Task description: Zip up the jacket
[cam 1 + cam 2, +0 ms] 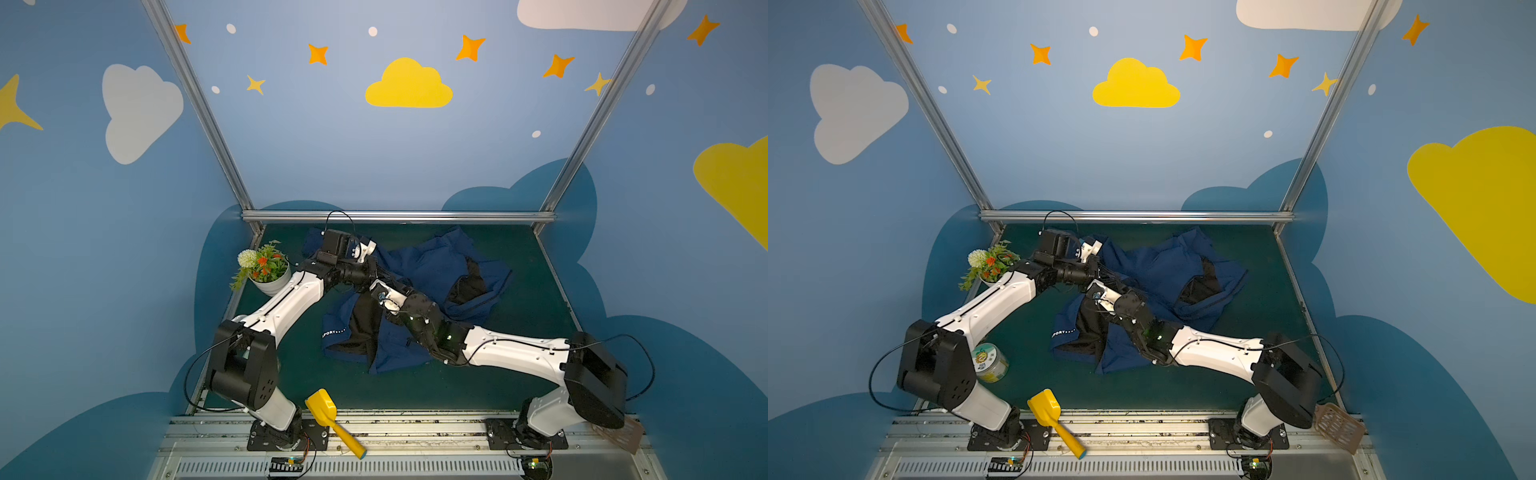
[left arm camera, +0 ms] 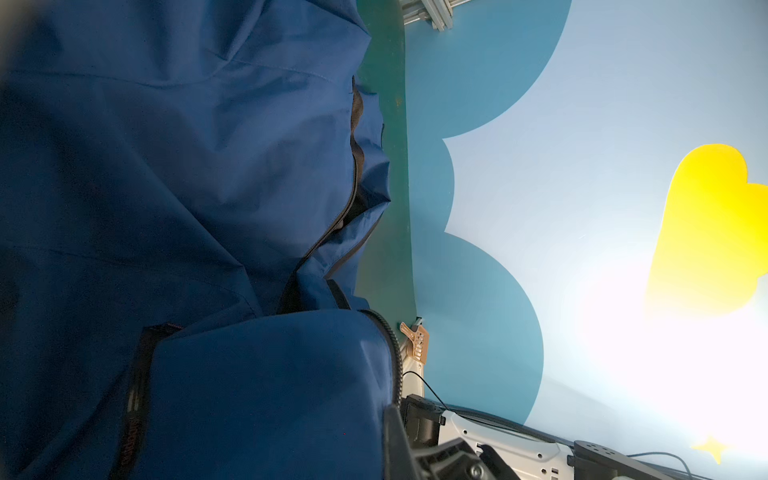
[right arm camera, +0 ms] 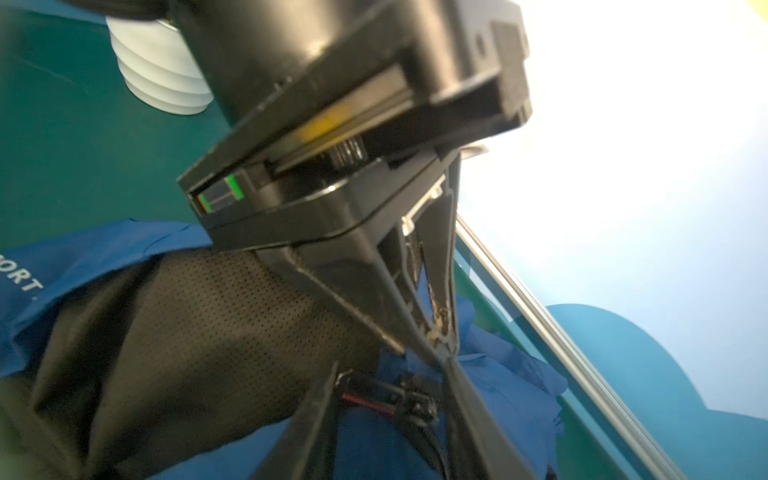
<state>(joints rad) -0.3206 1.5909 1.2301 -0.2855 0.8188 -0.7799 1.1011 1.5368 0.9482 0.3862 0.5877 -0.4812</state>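
Note:
The navy jacket (image 1: 419,266) (image 1: 1154,266) lies crumpled and unzipped on the green mat, with black mesh lining (image 3: 208,324) and a white SPORT print (image 1: 332,332) showing. Both grippers meet at its left side. My left gripper (image 1: 373,270) (image 3: 442,347) is shut, pinching a blue front edge of the jacket (image 2: 266,395) beside the zipper teeth (image 2: 392,345). My right gripper (image 1: 374,286) (image 3: 390,395) sits just below it. Its jaws stand apart around a small black zipper piece (image 3: 399,399) with a red strip, lying on blue fabric.
A white pot of flowers (image 1: 266,270) stands at the mat's left edge, close to the left arm. A small jar (image 1: 990,361) sits under the left elbow. A yellow scoop (image 1: 328,415) and a brown spatula (image 1: 1337,424) lie at the front rail. A metal rail (image 1: 399,216) bounds the back.

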